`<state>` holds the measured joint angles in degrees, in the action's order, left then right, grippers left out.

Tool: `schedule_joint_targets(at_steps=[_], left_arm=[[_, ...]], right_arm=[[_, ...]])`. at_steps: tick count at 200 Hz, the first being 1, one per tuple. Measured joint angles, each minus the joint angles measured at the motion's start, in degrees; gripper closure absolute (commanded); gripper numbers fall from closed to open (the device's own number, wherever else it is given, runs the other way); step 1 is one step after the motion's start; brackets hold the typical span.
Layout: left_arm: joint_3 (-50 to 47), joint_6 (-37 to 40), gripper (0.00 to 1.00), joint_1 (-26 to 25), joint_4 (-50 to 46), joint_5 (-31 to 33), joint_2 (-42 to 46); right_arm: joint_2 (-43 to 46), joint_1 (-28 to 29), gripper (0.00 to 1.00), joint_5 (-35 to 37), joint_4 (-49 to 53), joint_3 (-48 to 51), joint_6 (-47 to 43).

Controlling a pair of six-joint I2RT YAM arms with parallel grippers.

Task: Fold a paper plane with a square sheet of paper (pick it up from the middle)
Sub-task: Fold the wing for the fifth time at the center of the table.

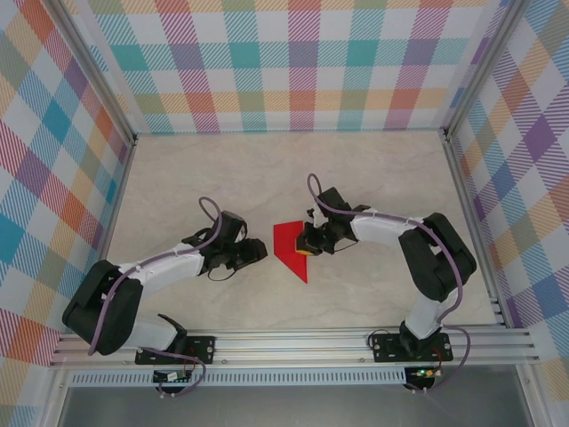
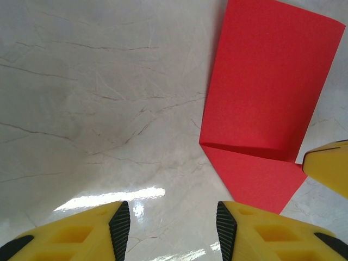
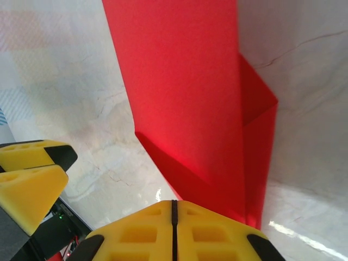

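Observation:
The square sheet of paper is bright red and partly folded, narrowing to a point toward the near edge, and sits at the table's middle. My right gripper is at its right edge. In the right wrist view its yellow fingers are pressed together, and the red paper runs right up to their tips with one side lifted. My left gripper stays just left of the sheet, open over bare table. The paper lies ahead and to its right, apart from it.
The pale marble tabletop is walled by checked panels on the left, back and right. An aluminium rail with both arm bases runs along the near edge. The right gripper's yellow finger shows at the left wrist view's right edge.

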<state>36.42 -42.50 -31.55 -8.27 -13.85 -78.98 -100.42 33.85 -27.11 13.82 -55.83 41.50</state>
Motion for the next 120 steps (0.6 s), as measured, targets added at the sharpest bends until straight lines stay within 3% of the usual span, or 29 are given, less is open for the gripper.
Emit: schedule_joint_targets(at_steps=[120], left_arm=[[4.94,-0.83,0.49,-0.81,3.58,-4.24,-7.72]], right_arm=[[-4.92,-3.63,0.92,-4.81,-7.87,4.61,0.07]])
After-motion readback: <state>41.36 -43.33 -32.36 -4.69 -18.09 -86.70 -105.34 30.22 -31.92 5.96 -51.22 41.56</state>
